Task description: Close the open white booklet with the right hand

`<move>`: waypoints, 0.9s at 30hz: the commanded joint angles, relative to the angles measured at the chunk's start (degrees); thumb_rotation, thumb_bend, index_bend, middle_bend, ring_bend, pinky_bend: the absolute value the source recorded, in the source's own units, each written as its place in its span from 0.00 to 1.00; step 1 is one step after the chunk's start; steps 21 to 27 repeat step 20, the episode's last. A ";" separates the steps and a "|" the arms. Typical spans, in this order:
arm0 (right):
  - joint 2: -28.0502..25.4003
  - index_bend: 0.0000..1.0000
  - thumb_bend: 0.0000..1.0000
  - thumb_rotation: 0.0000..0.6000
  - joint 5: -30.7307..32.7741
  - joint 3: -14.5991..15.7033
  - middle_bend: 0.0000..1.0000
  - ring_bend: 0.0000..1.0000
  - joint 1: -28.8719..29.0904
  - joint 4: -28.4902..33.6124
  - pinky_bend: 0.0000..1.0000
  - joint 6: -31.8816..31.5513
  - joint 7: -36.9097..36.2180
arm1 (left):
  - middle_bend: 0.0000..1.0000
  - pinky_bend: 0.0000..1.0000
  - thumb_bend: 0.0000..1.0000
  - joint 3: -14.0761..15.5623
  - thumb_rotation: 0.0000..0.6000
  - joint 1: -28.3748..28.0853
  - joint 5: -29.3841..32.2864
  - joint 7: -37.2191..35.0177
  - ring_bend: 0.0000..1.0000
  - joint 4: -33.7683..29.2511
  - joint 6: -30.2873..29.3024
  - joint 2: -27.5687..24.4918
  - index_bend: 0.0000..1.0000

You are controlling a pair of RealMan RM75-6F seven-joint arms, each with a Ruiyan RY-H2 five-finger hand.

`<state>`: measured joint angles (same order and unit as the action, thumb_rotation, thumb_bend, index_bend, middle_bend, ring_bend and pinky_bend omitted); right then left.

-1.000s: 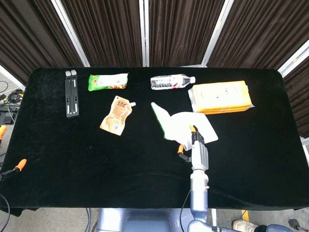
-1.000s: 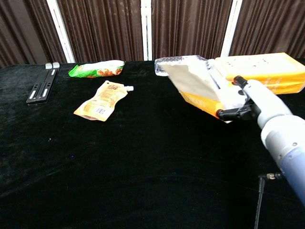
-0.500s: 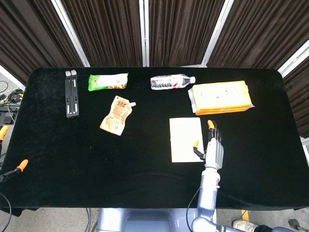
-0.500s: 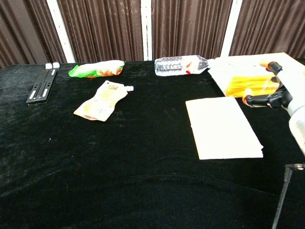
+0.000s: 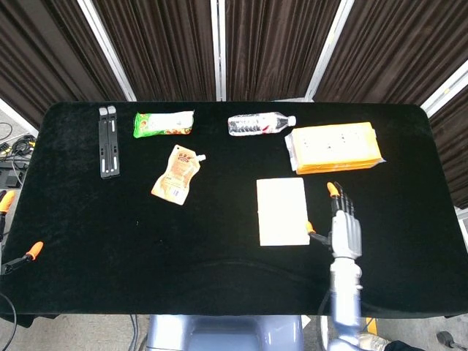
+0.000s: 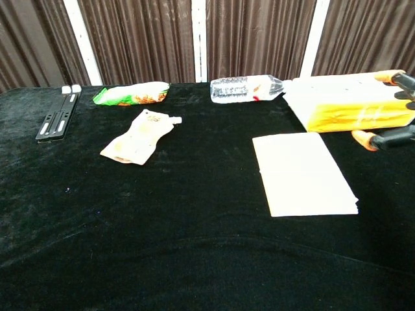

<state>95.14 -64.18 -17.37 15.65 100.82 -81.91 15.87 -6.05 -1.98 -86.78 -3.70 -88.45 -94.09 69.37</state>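
The white booklet (image 5: 282, 210) lies closed and flat on the black table, right of centre; the chest view shows the booklet (image 6: 302, 173) as a plain white rectangle. My right hand (image 5: 342, 225) hovers just right of it, fingers spread and holding nothing, thumb tip near the booklet's lower right corner without touching it. In the chest view only the orange fingertips (image 6: 367, 140) of the right hand show at the right edge. My left hand is outside the chest view, but its fingers show at the left edge of the head view.
A yellow package (image 5: 333, 147) lies behind the booklet. A water bottle (image 5: 259, 123), a green snack bag (image 5: 163, 123), an orange pouch (image 5: 177, 174) and a black folded stand (image 5: 108, 141) sit further back and left. The table's front edge (image 5: 219, 311) is near.
The booklet's raised cover was folded down a second ago and it now lies closed. My right hand has since drawn back to the right, off the booklet.
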 commanded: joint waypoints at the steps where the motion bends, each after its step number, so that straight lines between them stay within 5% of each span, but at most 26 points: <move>1: -9.76 0.00 0.19 1.00 -10.00 6.87 0.00 0.00 -2.92 -1.14 0.00 3.25 -6.67 | 0.00 0.00 0.19 0.12 1.00 -0.27 -0.01 1.24 0.00 0.44 0.38 0.57 0.00; 5: -14.98 0.00 0.15 1.00 -18.02 11.10 0.00 0.00 -5.03 -7.08 0.00 0.27 -9.14 | 0.00 0.00 0.18 0.21 1.00 -0.30 0.00 2.79 0.00 1.50 0.25 1.63 0.00; 14: -19.36 0.00 0.14 1.00 -24.43 14.50 0.00 0.00 -9.14 -12.56 0.00 -6.91 -9.69 | 0.00 0.00 0.17 1.04 1.00 0.06 0.17 6.27 0.00 3.63 0.28 3.96 0.00; 27: -20.71 0.00 0.14 1.00 -25.34 14.91 0.00 0.00 -9.82 -12.07 0.00 -7.58 -11.71 | 0.00 0.00 0.17 1.21 1.00 -0.12 -0.50 6.95 0.00 4.40 0.11 4.64 0.00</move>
